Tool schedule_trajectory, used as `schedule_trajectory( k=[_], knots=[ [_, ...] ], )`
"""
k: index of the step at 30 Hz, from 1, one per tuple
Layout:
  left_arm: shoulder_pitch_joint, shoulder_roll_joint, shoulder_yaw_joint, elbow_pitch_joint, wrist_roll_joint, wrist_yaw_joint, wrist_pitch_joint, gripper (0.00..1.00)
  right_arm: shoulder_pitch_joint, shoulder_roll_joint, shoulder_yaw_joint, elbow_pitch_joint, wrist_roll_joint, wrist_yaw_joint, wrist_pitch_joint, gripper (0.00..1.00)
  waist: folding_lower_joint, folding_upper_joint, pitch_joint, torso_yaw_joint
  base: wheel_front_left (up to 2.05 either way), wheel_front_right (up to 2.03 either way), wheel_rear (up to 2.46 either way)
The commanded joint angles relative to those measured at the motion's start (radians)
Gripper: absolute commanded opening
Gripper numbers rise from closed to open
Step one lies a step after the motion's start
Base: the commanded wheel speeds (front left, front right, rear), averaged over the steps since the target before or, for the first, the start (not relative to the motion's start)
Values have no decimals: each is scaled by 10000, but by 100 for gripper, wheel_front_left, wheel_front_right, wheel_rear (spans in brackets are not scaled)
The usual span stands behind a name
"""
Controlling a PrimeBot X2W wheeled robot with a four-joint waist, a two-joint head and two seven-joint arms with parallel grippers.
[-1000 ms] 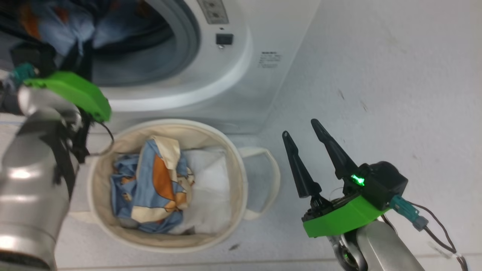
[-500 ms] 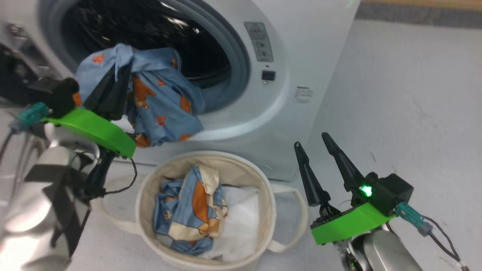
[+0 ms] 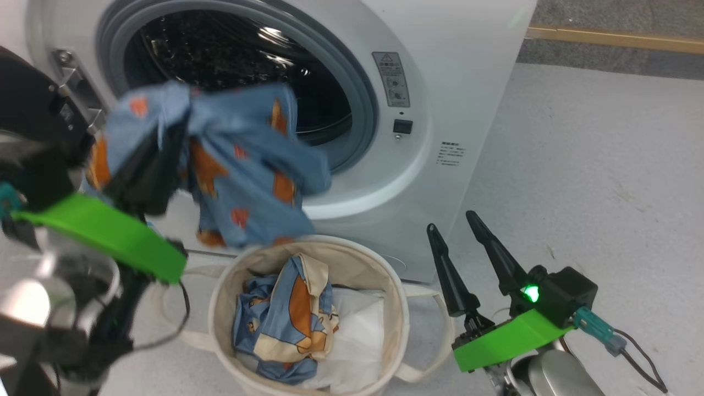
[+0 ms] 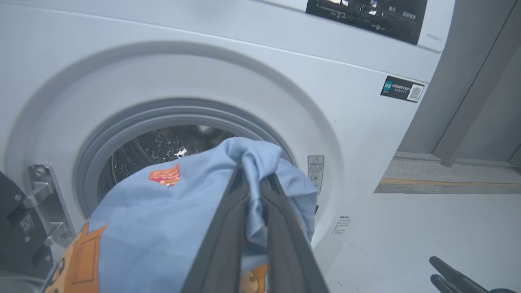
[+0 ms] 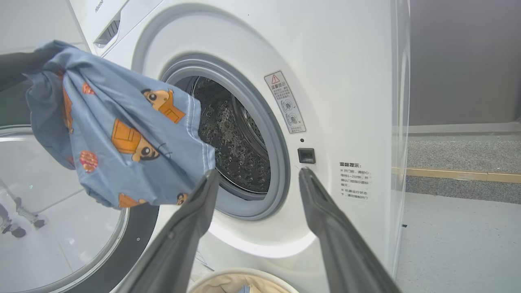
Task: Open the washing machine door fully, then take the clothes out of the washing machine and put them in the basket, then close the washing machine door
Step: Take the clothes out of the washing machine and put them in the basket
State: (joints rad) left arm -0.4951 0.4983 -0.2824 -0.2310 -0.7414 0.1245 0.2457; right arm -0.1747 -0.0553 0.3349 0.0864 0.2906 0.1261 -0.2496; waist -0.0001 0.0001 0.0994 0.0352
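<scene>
Pale, lightly speckled floor [image 3: 594, 165] across the room, bounded at the far right by a tan strip [image 3: 616, 38] with darker grey ground beyond.

On that floor, a big white washing machine [image 3: 467, 71], with a grey gasket ring [image 3: 363, 110] around a shiny perforated drum [image 3: 236, 60]. To the robot's left, the washing machine door [image 5: 53, 228], standing wide open on its hinge [image 3: 71, 71], with its black rim and clear glass dome plain in the right wrist view.

Left gripper [image 4: 253, 179] pinched almost shut on a bunched fold of the blue bear-print garment [image 3: 242, 165]. Held up in the air before the drum mouth, outside the machine, with loose cloth draping down toward the basket's rear rim. Touching the rim or just above it: cannot tell.

Right gripper [image 3: 451, 220] spread wide, holding nothing, touching nothing, fingers aimed at the machine front, just right of the basket.

Basket [image 3: 393, 308], round cream canvas with loop handles, on the floor just in front of the machine. Inside, on the left, a second bear-print garment [image 3: 286, 324], crumpled, with some cream reverse showing. Beside it, on the right, a plain white folded sheet [image 3: 357, 330].
</scene>
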Motion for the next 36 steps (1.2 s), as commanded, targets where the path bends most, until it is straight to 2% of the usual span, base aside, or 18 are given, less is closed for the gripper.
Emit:
schedule_trajectory(
  k=[1,5,10,17,20,27,36],
  knots=[
    [93,380,461,-310,-31,75,-66,0,-115,41,179,-277,-64,46,-122,100,1,-1,72,-111,0,0,0],
    [659,221,319,14,30,8,-477,0,-134,41,204,-251,-63,46,-122,100,1,-1,172,-269,0,0,0],
    [1273,-228,-14,1343,339,-276,-1649,0,-239,38,209,-347,-125,46,-122,100,1,-1,424,-579,0,0,0],
    [1173,-1016,-424,3947,776,-1079,-3791,0,-426,-24,92,-618,-313,46,-122,100,1,-1,910,-1079,0,0,0],
    [1005,-1352,-624,5334,862,-1435,-4397,0,-479,-26,88,-696,-371,46,-122,100,1,-1,1088,-1320,0,0,0],
    [453,-2162,-474,8323,875,-2072,-5032,0,-561,-33,29,-859,-500,46,-122,100,1,-1,1518,-1905,0,0,0],
    [-174,-2879,209,11161,1142,-2443,-5072,0,-715,-41,-4,-1044,-644,46,-122,100,1,-1,2091,-2685,0,0,0]
  ],
)
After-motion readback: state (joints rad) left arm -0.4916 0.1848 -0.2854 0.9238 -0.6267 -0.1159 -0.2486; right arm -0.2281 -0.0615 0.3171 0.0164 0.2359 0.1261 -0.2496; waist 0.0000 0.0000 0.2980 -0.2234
